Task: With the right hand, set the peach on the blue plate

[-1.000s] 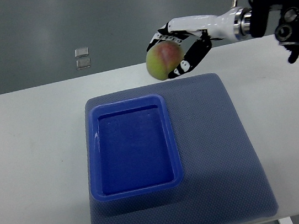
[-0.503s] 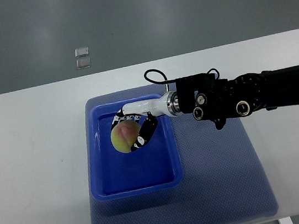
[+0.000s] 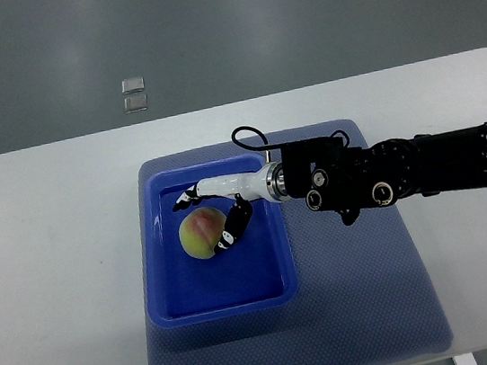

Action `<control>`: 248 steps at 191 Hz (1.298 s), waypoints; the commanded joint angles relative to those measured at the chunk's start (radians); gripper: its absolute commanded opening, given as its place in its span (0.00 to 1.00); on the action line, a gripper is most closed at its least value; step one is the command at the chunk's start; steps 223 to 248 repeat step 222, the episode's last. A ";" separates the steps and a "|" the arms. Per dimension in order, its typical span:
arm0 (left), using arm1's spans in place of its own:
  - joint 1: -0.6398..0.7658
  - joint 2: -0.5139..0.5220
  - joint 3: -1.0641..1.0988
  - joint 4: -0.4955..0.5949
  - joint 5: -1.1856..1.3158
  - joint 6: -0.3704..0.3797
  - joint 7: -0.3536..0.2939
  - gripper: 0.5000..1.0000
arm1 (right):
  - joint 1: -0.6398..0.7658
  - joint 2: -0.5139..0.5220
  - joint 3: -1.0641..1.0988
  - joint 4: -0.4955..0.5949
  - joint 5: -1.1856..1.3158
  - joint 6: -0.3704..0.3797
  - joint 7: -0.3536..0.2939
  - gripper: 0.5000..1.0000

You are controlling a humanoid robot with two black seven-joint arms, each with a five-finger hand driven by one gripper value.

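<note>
Mat: a grey-blue textured fabric mat [image 3: 370,310] lies nearest the camera on the white table [image 3: 50,291], under the tray.
Plate: the blue rectangular plastic plate [image 3: 154,249], a shallow tray with a raised rim, sits on the mat's left half.
Peach: the round yellow-green peach with a pink blush [image 3: 200,233] is inside the plate, on its floor in the upper half, apparently resting there.
Right hand: the white-and-black fingered right hand [image 3: 215,209] reaches in from the right and arches over the peach; its fingers [image 3: 230,230] look loosened, one dark fingertip at the fruit's right side, the upper ones spread past it, so the grip seems to be opening.
Handling: the peach is judged light, firm-skinned but bruisable and prone to rolling; a gentle hold across its widest middle suits it.
Left hand: not visible.
Floor: grey, beyond the table, with two small clear squares [image 3: 133,94].
</note>
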 commanded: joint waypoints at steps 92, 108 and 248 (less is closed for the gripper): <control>0.000 0.000 -0.001 -0.002 0.001 0.000 0.000 1.00 | -0.242 -0.335 0.800 0.021 0.090 0.079 0.006 0.86; 0.000 0.000 0.001 0.000 0.001 0.000 0.000 1.00 | -0.429 -0.309 1.087 0.013 0.193 0.079 0.006 0.86; 0.000 0.000 0.001 -0.003 0.003 0.000 0.000 1.00 | -0.622 -0.096 1.463 -0.317 0.518 0.332 0.073 0.86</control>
